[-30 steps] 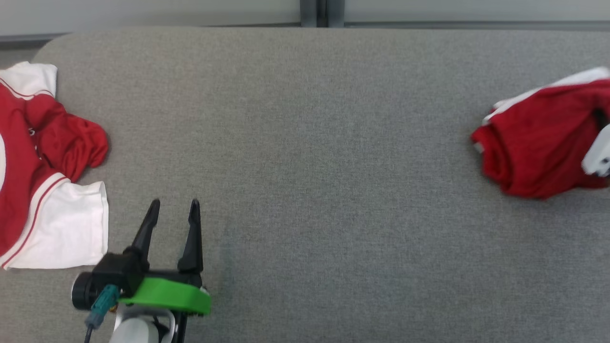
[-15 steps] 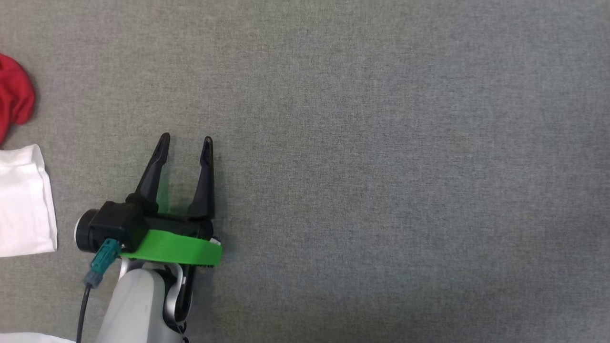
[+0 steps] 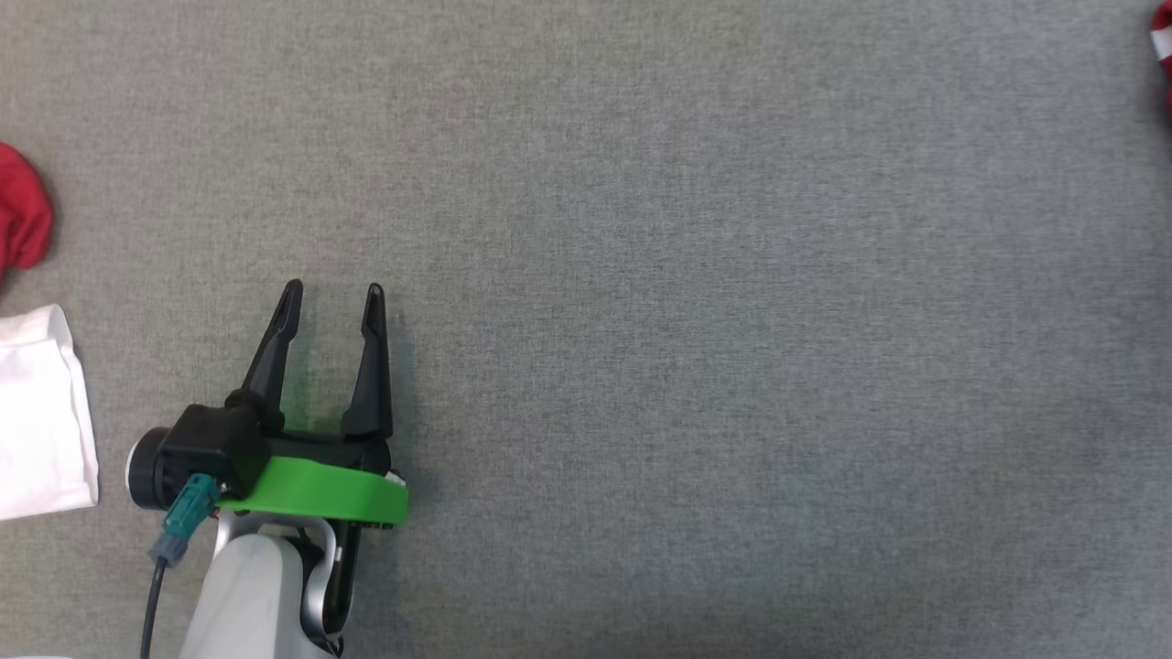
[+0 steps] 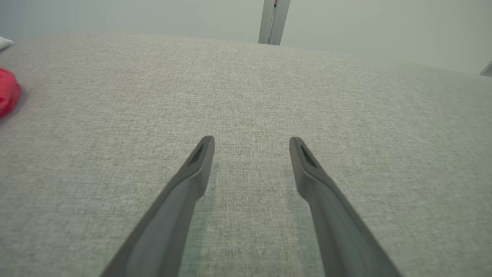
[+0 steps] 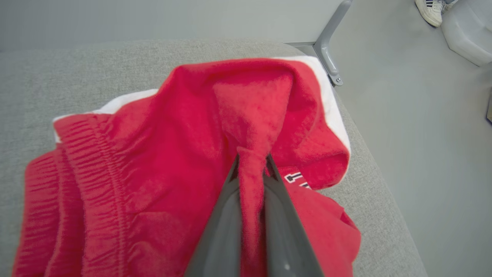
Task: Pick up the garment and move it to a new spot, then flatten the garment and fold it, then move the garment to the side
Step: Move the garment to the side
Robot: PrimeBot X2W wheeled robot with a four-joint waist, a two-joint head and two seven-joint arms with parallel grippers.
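The garment (image 5: 153, 154) is red with white trim and a ribbed band, and it lies bunched near the table's right edge in the right wrist view. My right gripper (image 5: 251, 157) is shut on a raised red fold of it. A sliver of the garment (image 3: 1163, 46) shows at the head view's top right corner. My left gripper (image 3: 333, 288) hovers open over bare grey fabric at the lower left, nothing between its fingers. Its fingers (image 4: 192, 173) are spread wide in the left wrist view.
A second red and white garment (image 3: 41, 403) lies at the head view's left edge; its red part (image 4: 7, 96) shows far left of my left fingers. The grey table (image 3: 696, 320) ends close behind the held garment, with a metal bracket (image 5: 330, 57), floor and a person's shoe (image 5: 430, 11) beyond.
The head camera has tilted down, so the table's far edge and most of both garments have slid out of the picture. My left gripper stays open but has moved lower.
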